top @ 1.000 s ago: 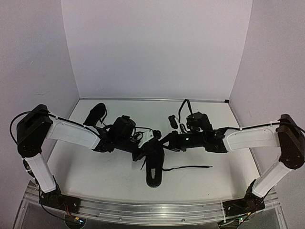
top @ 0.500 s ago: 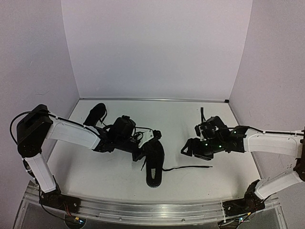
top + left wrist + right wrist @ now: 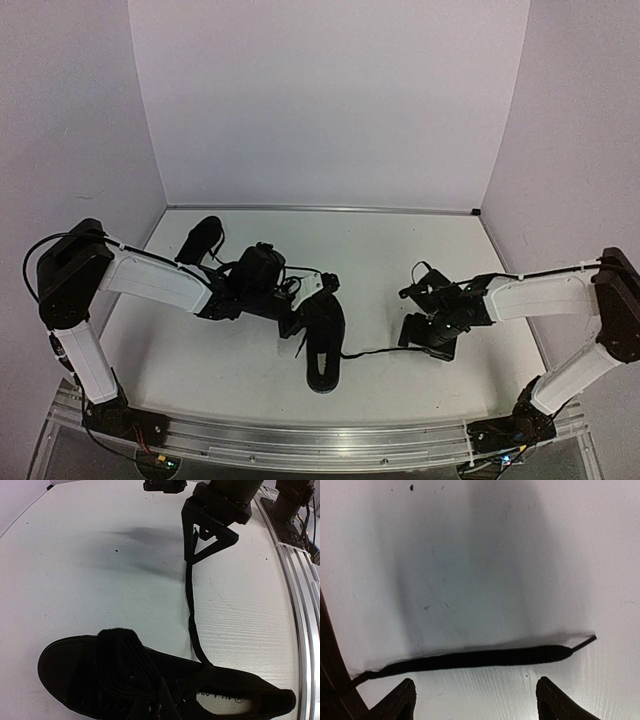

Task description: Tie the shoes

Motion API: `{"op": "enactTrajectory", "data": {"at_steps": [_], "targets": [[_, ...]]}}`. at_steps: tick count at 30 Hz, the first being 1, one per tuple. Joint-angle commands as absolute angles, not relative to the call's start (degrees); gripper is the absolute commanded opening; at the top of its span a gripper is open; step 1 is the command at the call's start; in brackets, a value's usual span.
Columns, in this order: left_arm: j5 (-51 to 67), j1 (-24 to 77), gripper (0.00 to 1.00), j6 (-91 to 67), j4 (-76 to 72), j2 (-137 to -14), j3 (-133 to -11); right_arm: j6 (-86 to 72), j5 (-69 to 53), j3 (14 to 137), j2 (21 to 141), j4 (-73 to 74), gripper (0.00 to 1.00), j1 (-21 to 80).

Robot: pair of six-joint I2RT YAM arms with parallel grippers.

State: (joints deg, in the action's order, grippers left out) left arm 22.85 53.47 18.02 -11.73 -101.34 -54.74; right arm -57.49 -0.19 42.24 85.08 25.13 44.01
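Right fingers (image 3: 413, 330) hang over the shoe (image 3: 323, 338)'s lace (image 3: 378, 352) end.

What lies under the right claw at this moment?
Under the open right claw lies the free end of a black shoelace, flat on the white table, tip showing. From above, the claw covers that end.

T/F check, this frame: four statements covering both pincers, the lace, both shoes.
1. The right pincer is shut on the lace. False: its jaws stand open above the loose lace.
2. The left pincer is at the near shoe. True.
3. The second shoe lies beside the right arm. False: it lies far left, behind the left arm.
4. The lace runs from the near shoe towards the right pincer. True.
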Motion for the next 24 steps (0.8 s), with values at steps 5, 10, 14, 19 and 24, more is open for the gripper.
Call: {"op": "enactTrajectory", "data": {"at_steps": [5,10,14,19,24], "targets": [[22.92,53.79,0.0,17.74,-14.22,-100.69,-56.17,-59.02,4.08,49.54,93.23,24.14,0.78,43.42],[22.76,53.81,0.0,17.53,-14.97,-100.95,-56.32,-57.48,3.48,51.24,95.92,22.78,0.75,42.98],[23.01,53.79,0.0,17.68,-15.07,-101.27,-56.59,-56.26,3.84,52.06,95.34,22.75,0.73,42.98],[23.02,53.77,0.0,17.81,-15.03,-101.48,-56.59,-58.77,1.87,49.67,88.65,24.42,0.71,43.36],[22.82,53.79,0.0,17.9,-15.12,-101.01,-56.0,-62.41,3.82,46.49,83.06,26.7,0.75,44.36]]}}
